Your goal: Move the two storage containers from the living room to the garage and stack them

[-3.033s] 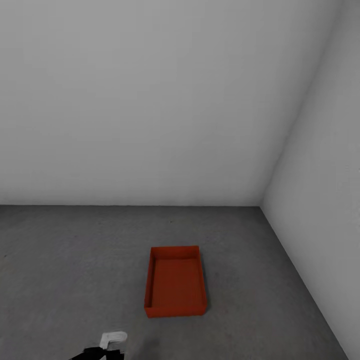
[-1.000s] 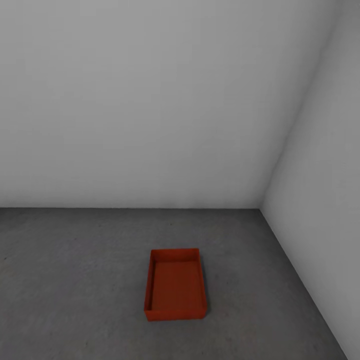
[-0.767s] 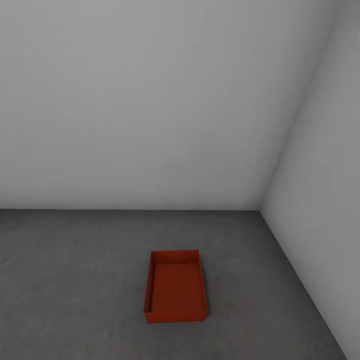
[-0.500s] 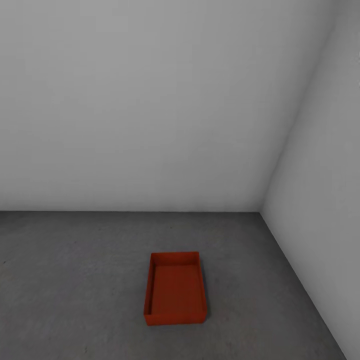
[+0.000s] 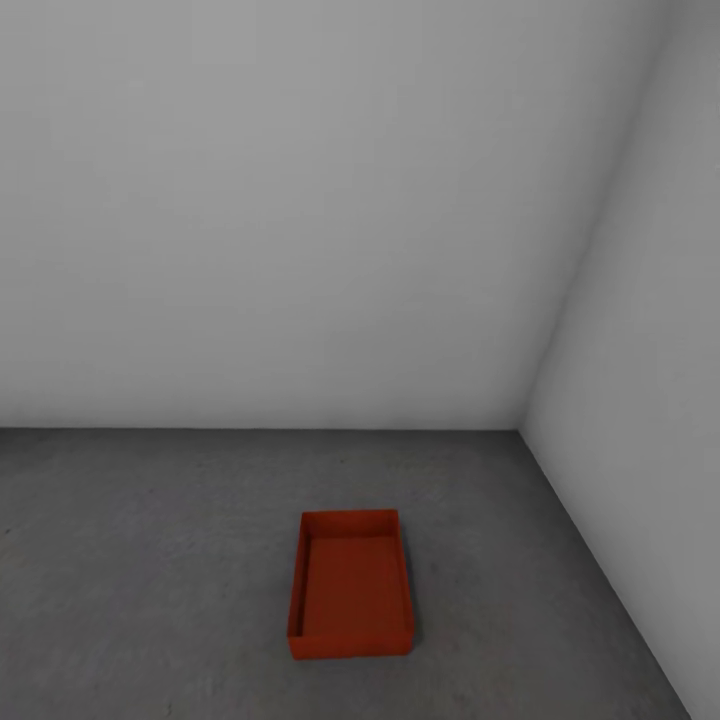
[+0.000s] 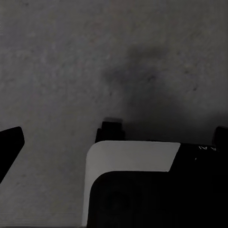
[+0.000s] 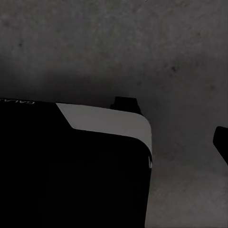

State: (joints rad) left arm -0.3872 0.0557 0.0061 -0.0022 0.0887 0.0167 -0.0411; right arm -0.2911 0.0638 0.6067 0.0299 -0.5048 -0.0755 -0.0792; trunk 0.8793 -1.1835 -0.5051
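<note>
Dim, even, soft light; slightly blurred renders

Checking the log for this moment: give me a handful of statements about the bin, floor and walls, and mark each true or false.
1. One bin sits on the grey floor. True.
2. A second bin is stacked in it. False: the bin is empty, its bottom bare.
3. The bin is lidless. True.
4. The bin touches the right wall. False: bare floor lies between them.
5. The walls are plain white and meet in a corner beyond the bin. True.
6. The left wrist view shows a wood-plank floor. False: it shows mottled grey concrete with the robot's black-and-white base below.
</note>
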